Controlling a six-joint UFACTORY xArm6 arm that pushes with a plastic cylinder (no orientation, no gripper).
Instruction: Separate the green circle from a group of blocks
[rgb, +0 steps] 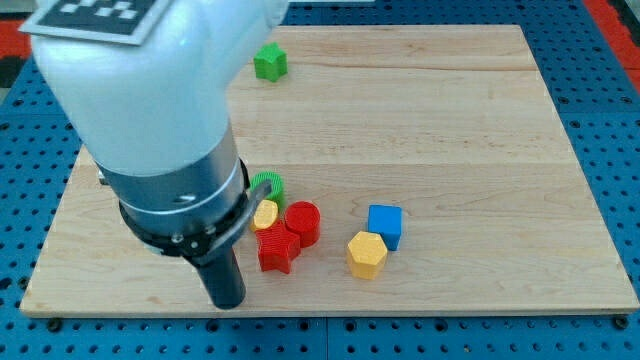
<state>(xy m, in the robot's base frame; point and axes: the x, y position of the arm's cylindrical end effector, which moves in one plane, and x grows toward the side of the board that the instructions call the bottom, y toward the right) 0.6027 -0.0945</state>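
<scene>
The green circle (270, 185) lies at the board's lower middle, partly hidden behind the arm. It touches a small yellow block (266, 214) just below it. A red circle (303, 221) and a red star-shaped block (278, 250) press against that yellow block. My tip (227, 303) is at the view's bottom, left of and below the red star block, a short way from the group.
A blue cube (385, 225) and a yellow hexagon (367, 254) sit together right of the group. A green star-shaped block (269, 62) lies alone near the view's top. The wooden board (450, 130) rests on a blue pegboard. The arm's white body covers the view's upper left.
</scene>
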